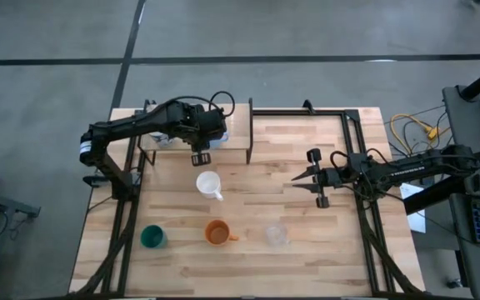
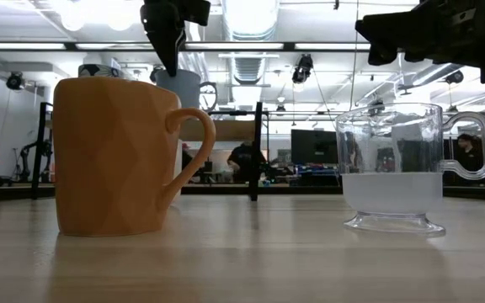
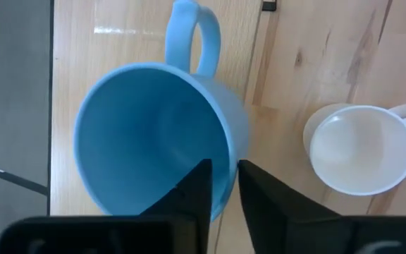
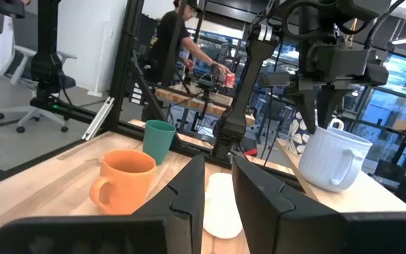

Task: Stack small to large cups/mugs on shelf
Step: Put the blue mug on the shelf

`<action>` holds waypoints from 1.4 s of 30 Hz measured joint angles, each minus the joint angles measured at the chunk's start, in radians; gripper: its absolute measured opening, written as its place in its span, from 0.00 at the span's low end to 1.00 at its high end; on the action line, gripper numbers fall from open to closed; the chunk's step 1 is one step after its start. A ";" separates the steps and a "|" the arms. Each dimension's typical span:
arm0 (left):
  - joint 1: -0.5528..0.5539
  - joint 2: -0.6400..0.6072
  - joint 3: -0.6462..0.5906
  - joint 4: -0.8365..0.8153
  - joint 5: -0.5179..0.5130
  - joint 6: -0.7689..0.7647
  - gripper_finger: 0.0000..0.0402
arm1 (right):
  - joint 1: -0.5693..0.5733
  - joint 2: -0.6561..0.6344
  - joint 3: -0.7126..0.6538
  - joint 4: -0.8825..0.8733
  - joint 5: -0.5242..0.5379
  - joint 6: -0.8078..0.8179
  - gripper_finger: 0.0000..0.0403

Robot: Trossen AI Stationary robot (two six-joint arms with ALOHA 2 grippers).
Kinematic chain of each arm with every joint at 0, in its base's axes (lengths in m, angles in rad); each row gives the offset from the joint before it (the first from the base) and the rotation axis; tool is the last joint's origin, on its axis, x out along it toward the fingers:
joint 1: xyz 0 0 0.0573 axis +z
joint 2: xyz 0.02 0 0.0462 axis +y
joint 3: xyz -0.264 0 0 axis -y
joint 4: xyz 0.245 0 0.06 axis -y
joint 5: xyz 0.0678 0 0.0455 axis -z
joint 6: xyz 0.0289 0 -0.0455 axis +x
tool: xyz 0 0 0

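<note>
My left gripper (image 1: 200, 157) is at the near edge of the shelf (image 1: 238, 133), shut on the light blue mug (image 3: 154, 134). This mug also shows in the right wrist view (image 4: 330, 162). On the table nearer the front are the white mug (image 1: 209, 183), the dark green cup (image 1: 152, 237), the orange mug (image 1: 217, 232) and the clear cup (image 1: 276, 235), each standing on its base. My right gripper (image 1: 297, 182) waits level at the table's right, pointing left. Its fingers are narrowly open with nothing between them. My left gripper has the light blue mug by its rim (image 3: 222, 203), on the side opposite the handle (image 3: 192, 35). One finger (image 3: 192, 197) is inside the mug and the other outside. The fingers come steeply from above. The mug is mouth up; whether its base rests on the shelf I cannot tell.
A patterned cup (image 4: 296, 137) stands to the left of the blue mug on the shelf. The black frame (image 1: 357, 150) runs along the table's far and right sides. Bare tabletop lies between the shelf and my right gripper. A person (image 4: 175, 42) stands in the room beyond.
</note>
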 joint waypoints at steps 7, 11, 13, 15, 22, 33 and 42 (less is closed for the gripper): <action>0.000 0.000 0.000 -0.001 0.001 -0.007 0.03 | 0.000 0.000 0.000 0.000 0.000 0.000 0.17; 0.000 0.000 0.000 -0.020 0.003 -0.033 0.01 | 0.000 0.000 0.000 -0.001 0.000 0.000 0.17; 0.000 0.000 0.000 -0.020 0.003 -0.035 0.01 | 0.000 0.000 0.000 -0.002 0.000 0.000 0.17; 0.000 0.000 0.000 -0.020 0.003 -0.037 0.00 | 0.000 0.000 0.000 -0.005 0.000 0.000 0.17; 0.003 -0.010 0.000 -0.056 0.009 -0.095 0.00 | 0.000 0.000 0.000 -0.008 0.000 0.000 0.17; 0.007 -0.061 -0.002 -0.060 0.001 -0.225 0.00 | 0.000 0.000 0.000 -0.009 0.000 0.000 0.17; 0.012 -0.062 -0.033 -0.053 -0.015 -0.238 0.00 | 0.000 0.000 0.000 -0.008 0.000 -0.001 0.17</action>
